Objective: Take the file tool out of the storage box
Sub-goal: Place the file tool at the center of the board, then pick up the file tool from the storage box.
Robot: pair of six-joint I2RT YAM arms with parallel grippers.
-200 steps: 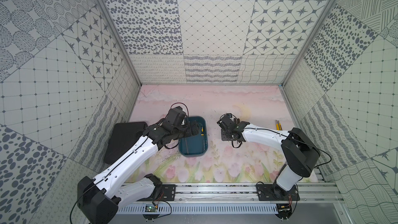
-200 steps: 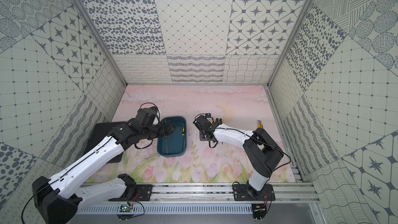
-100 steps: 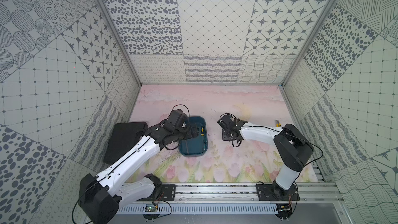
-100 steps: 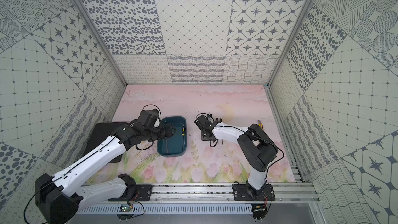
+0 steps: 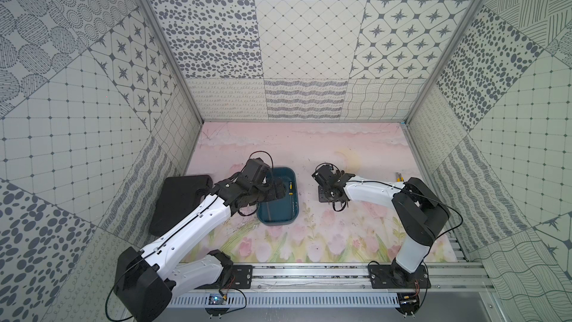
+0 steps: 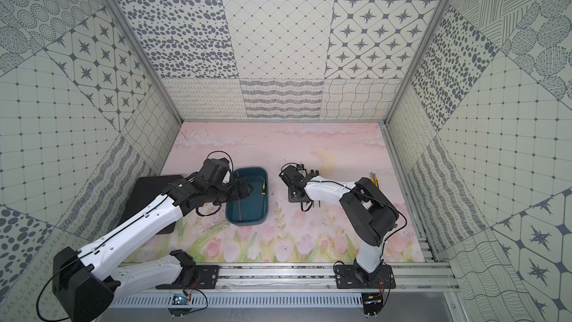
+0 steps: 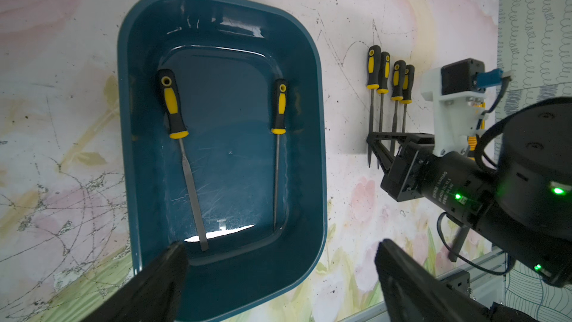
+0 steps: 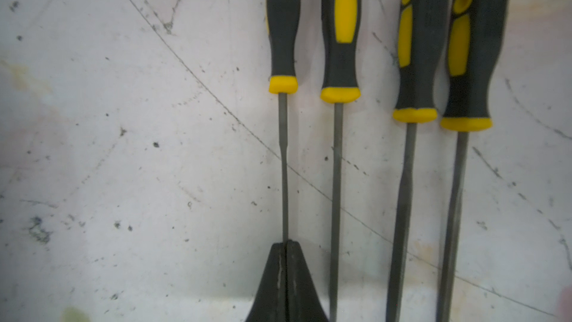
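Hovering wide above the storage box (image 7: 303, 72), the left pincer (image 7: 280, 247) was best centred across the handle of the right file; the right pincer (image 8: 286, 246) was clamped on a thin file (image 8: 282, 85).

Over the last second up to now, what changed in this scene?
The right arm's elbow swung slightly toward the middle; the right claw stayed shut at the row of four files on the mat. Nothing was taken or released. The left claw stayed open over the storage box, two files still inside.
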